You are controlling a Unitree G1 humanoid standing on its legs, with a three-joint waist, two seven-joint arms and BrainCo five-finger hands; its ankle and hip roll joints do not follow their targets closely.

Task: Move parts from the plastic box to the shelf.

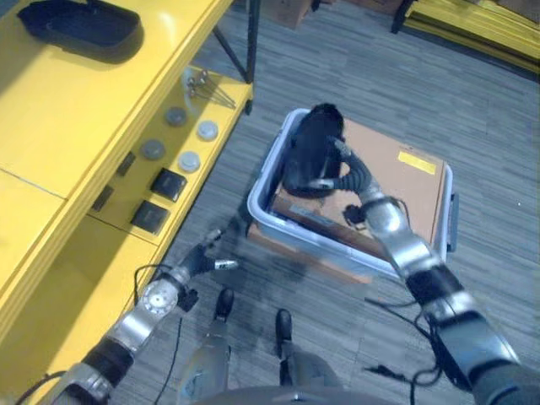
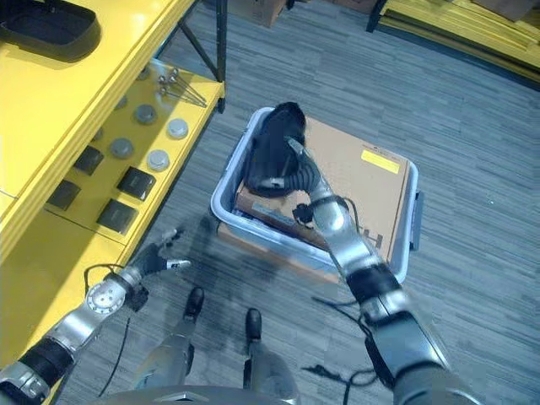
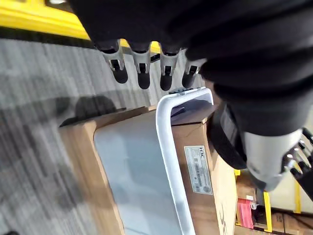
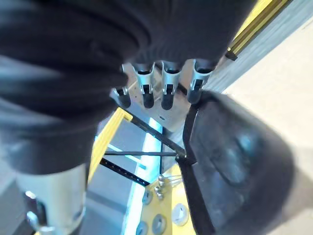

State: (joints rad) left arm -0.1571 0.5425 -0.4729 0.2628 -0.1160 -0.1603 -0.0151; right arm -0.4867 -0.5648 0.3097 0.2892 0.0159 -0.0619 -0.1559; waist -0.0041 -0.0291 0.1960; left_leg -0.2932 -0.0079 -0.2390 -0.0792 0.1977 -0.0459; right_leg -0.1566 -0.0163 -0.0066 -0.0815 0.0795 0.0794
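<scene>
Grey floor lies under a pale plastic box (image 1: 263, 202) beside the yellow shelf (image 1: 76, 126). One black part (image 1: 310, 152) sits at the box's far end on brown cardboard (image 1: 396, 181). Right hand (image 1: 348, 160) touches it; I cannot tell its grip. Left hand (image 1: 207, 257) hangs loose and empty near the shelf, where round discs (image 1: 187, 160) and black blocks (image 1: 167, 183) lie.

Even indoor light, soft shadows on the grey floor (image 1: 354, 76), wrist views blurred up close, perhaps motion smear
</scene>
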